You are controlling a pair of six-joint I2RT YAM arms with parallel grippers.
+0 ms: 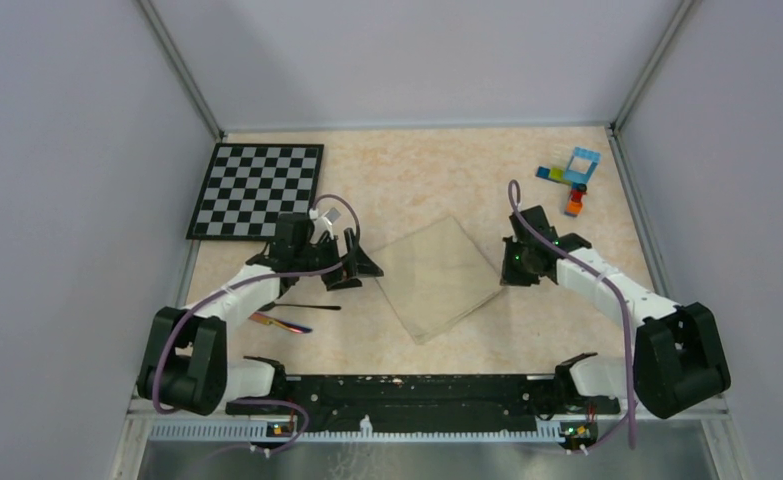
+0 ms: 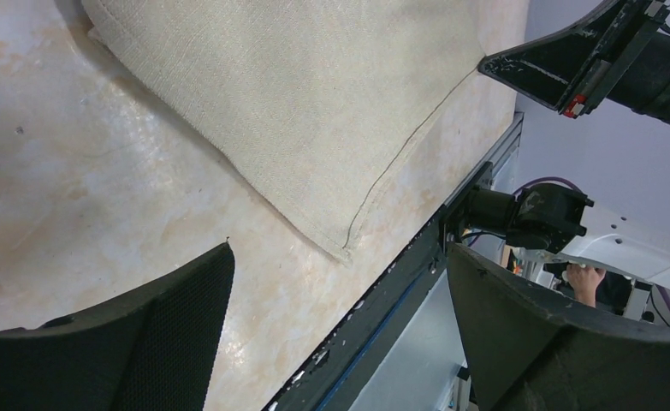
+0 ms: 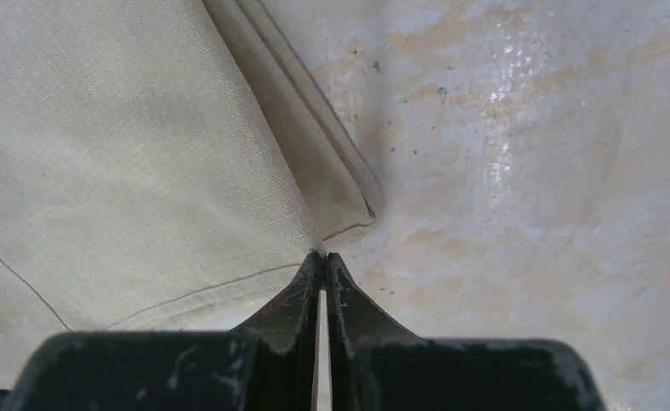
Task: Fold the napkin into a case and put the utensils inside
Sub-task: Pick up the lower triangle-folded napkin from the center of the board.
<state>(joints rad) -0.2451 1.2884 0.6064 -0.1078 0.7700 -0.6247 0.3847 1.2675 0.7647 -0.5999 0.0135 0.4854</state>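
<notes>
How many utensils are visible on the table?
2: a slim dark utensil beside the left arm, and a rainbow-tinted utensil just nearer the bases. Others may be hidden under the arm.

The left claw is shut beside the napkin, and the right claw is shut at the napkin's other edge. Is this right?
Not quite. The left claw is open: the left wrist view shows it spread wide. The rest holds: it is beside the napkin, and the right claw is shut at the napkin's other edge.

I count one napkin, one chequered board, two utensils that I can make out, one cluster of toy bricks, plus my left pincer and right pincer.
</notes>
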